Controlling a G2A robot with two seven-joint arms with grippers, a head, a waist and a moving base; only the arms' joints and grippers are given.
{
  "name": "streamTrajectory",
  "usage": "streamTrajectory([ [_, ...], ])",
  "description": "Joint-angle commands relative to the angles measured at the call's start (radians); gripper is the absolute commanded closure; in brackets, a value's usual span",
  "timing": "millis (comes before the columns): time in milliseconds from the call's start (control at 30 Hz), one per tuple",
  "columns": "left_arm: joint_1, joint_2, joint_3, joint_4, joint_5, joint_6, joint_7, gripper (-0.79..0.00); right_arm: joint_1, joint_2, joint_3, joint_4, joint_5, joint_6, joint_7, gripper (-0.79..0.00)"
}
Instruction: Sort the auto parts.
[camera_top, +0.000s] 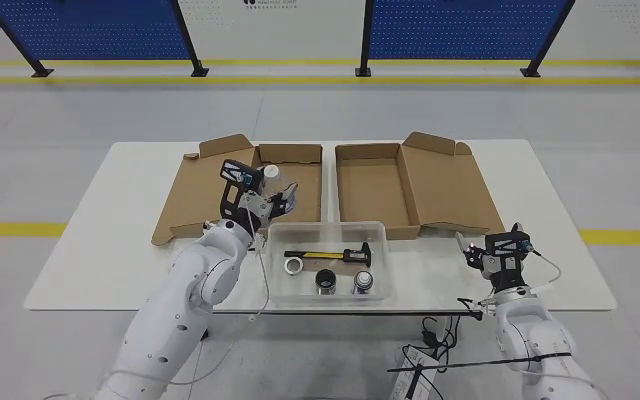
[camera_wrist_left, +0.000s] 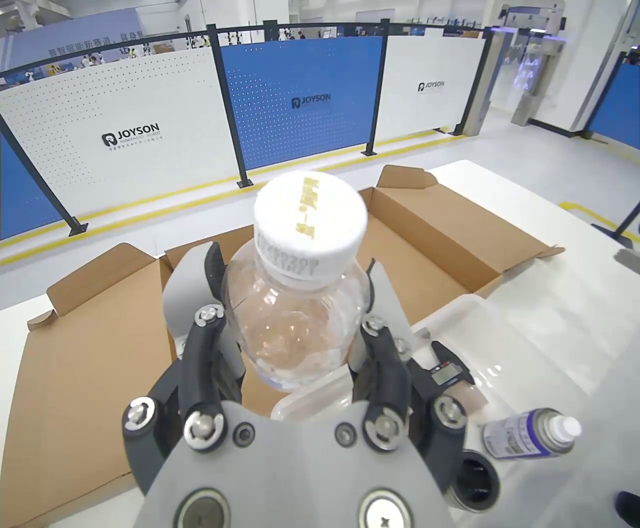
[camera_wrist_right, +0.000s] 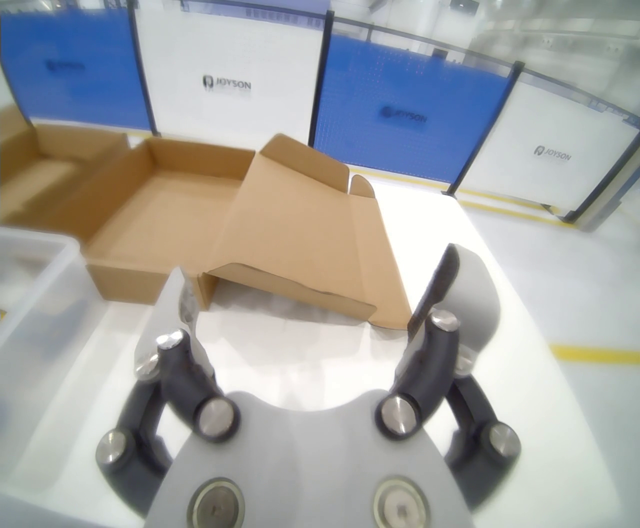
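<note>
- The right pincer (camera_wrist_right: 315, 270) hung released above the near right part of the desk (camera_top: 560, 200).
- To its left, the clear bin (camera_top: 380, 250) held a caliper (camera_top: 330, 255), a tape roll (camera_top: 293, 266), a spray can (camera_top: 364, 283) and a dark cylinder (camera_top: 327, 285).
- Just past the bin's far left corner, the left pincer (camera_wrist_left: 292, 265) was grasping a clear bottle (camera_wrist_left: 295, 320) with a white cap, above the left cardboard box (camera_top: 200, 200).
- The right cardboard box (camera_top: 375, 190) lay open beside it.
</note>
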Motion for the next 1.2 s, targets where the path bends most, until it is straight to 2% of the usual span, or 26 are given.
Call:
streamTrajectory([
  [0, -0.003, -0.001, -0.003, 0.003, 0.0, -0.001, 0.005, 0.0, 0.0, 0.0, 0.0, 0.0, 0.0, 0.0, 0.0, -0.785],
  [233, -0.097, -0.018, 0.014, 0.091, -0.05, 0.023, -0.028, 0.0, 0.0, 0.0, 0.0, 0.0, 0.0, 0.0, 0.0, -0.785],
  [533, -0.22, -0.047, 0.092, 0.294, -0.038, 0.013, -0.021, 0.0, 0.0, 0.0, 0.0, 0.0, 0.0, 0.0, 0.0, -0.785],
  [900, -0.272, -0.066, 0.105, 0.456, -0.07, -0.005, -0.01, 0.0, 0.0, 0.0, 0.0, 0.0, 0.0, 0.0, 0.0, -0.785],
  [1167, -0.275, -0.075, 0.11, 0.51, -0.074, -0.013, -0.005, 0.0, 0.0, 0.0, 0.0, 0.0, 0.0, 0.0, 0.0, -0.785],
])
